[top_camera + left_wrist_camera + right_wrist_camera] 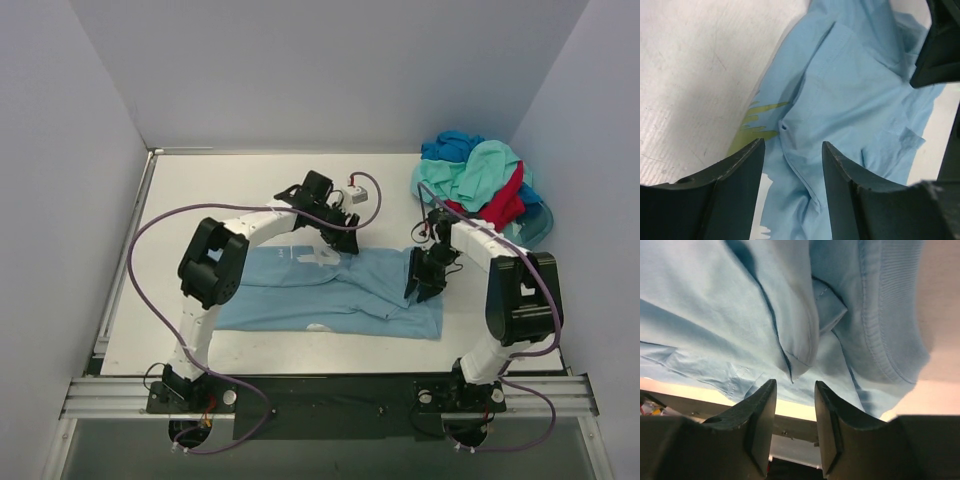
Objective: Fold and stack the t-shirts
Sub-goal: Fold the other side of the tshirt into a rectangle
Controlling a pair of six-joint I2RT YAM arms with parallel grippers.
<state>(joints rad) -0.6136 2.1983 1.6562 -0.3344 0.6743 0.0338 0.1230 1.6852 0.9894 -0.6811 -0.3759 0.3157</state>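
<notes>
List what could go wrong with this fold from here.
1. The light-blue t-shirt lies creased beside the open right gripper; those wrinkles may get folded in.
2. The open left gripper hovers low over the cloth and might snag it.
3. The right arm could brush the shirt pile.

Bright, even light falls from above, and my arms throw only faint, soft shadows on the table (200, 190). In my left wrist view my fingers (725, 192) at 6 o'clock are dark and slightly blurred, while the light-blue t-shirt (855, 100) is sharp. My right wrist view washes out warm at 4 o'clock.
</notes>
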